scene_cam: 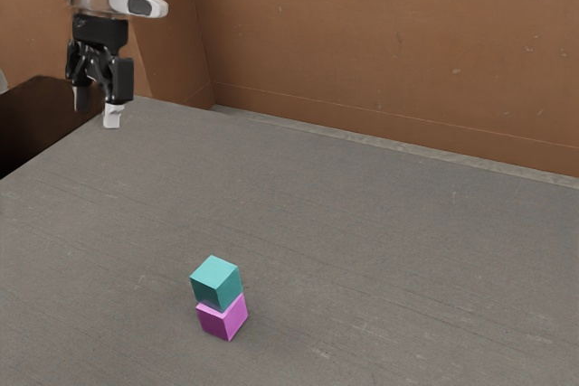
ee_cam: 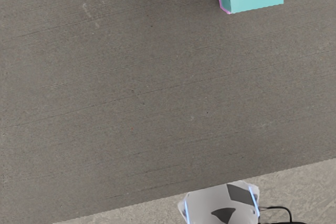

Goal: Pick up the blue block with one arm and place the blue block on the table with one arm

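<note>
Blue block (scene_cam: 216, 283): one smooth teal cube, sides about equal, stacked on one magenta cube (scene_cam: 223, 319), two blocks total, well in from the wall-side edge of your grey, fine-lined tabletop (scene_cam: 362, 232). One side runs roughly parallel to the edge beside the white arm base (ee_cam: 210, 204). Your gripper (scene_cam: 97, 108) is released, fingers apart.

Grey, flat surface (scene_cam: 380, 241) with faint lines and small pale scuffs; one pink block (scene_cam: 217, 322) rests directly on it.
</note>
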`<state>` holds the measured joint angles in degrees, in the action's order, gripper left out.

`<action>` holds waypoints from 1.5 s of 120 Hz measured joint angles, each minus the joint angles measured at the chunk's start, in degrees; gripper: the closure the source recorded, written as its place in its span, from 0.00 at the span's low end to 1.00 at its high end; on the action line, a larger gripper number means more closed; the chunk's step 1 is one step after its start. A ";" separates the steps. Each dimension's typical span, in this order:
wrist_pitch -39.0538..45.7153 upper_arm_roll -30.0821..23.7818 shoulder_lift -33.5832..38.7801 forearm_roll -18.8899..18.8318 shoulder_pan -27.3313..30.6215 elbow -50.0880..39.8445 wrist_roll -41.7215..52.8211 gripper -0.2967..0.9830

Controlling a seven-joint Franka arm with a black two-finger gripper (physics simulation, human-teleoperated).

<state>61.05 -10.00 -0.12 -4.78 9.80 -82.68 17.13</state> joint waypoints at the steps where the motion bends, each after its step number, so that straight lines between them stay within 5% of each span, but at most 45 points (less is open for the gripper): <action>1: 0.56 0.00 0.00 -0.02 0.01 -0.02 0.31 0.23; 21: 7.95 -0.12 0.42 -0.18 0.35 0.73 5.72 0.23; 33: 6.96 -4.73 11.50 0.24 2.66 3.47 4.28 0.23; 53: 6.72 -5.85 29.78 3.66 1.45 -22.28 -4.37 0.23; 62: 11.99 -6.47 38.88 7.14 2.94 -39.59 -8.87 0.23; 79: 21.85 -9.82 46.30 11.09 5.00 -56.76 -16.21 0.23; 109: 46.92 -10.82 27.85 13.81 7.42 -63.05 -23.74 0.23; 124: 56.44 -10.83 24.26 13.77 7.64 -62.24 -24.48 0.23; 180: 69.86 -14.30 11.11 15.67 6.07 -56.08 -22.21 0.23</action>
<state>130.92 -24.30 10.99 10.90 15.87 -138.76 -5.08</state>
